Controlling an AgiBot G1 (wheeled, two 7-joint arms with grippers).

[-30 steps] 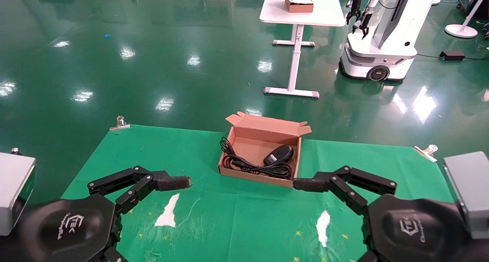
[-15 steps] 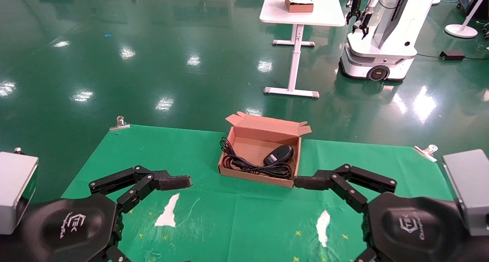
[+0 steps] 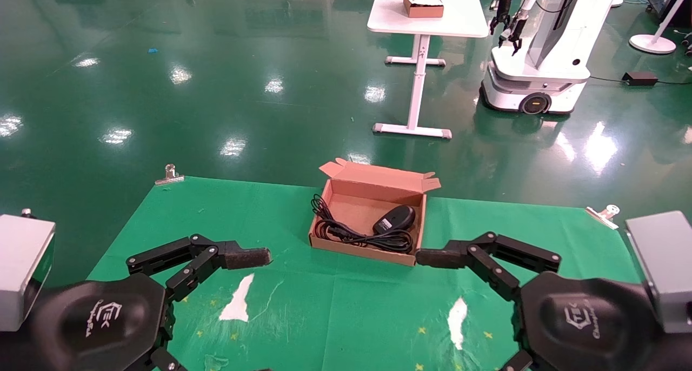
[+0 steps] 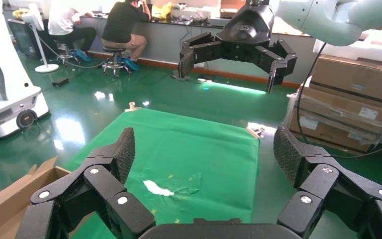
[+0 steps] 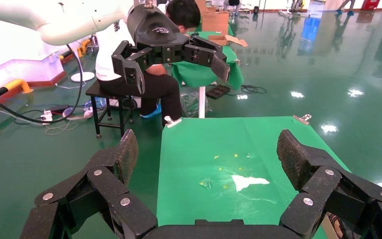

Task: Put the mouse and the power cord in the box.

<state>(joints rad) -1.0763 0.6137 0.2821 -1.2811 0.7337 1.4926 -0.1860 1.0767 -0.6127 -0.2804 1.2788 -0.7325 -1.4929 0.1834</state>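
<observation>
Box: the shallow rectangular brown cardboard box (image 3: 367, 219) sits on the green cloth-covered surface (image 3: 259, 219), toward its far edge and about midway across, lid flap standing open at the back; a corner of it also shows in the left wrist view (image 4: 10, 199).
Mouse: the small black oval computer mouse (image 3: 397, 217) lies inside the box, toward its right end.
Power cord: the thick black looped power cord (image 3: 354, 234) lies along the front of the box floor, just in front of the mouse; some loops hang over the box's left wall.
Left gripper: the left gripper (image 4: 206, 154) hovers low over the near left part of the surface, well apart from the box, fingers (image 4: 122, 152) spread wide and holding nothing.
Right gripper: the right gripper (image 5: 206, 152) hovers over the near right part of the surface, one fingertip seen in the head view close to the box's front right corner; whether it touches cannot be told. Its fingers (image 5: 291, 152) are spread wide and empty.
Cloth: white torn patches (image 3: 238, 300) show in it near the grippers, and metal clips (image 3: 170, 175) hold its far corners.
Background: a white table (image 3: 427, 14) carrying a second small brown box (image 3: 419, 3) stands on the glossy green floor, with a white wheeled robot (image 3: 535, 63) beside it.
</observation>
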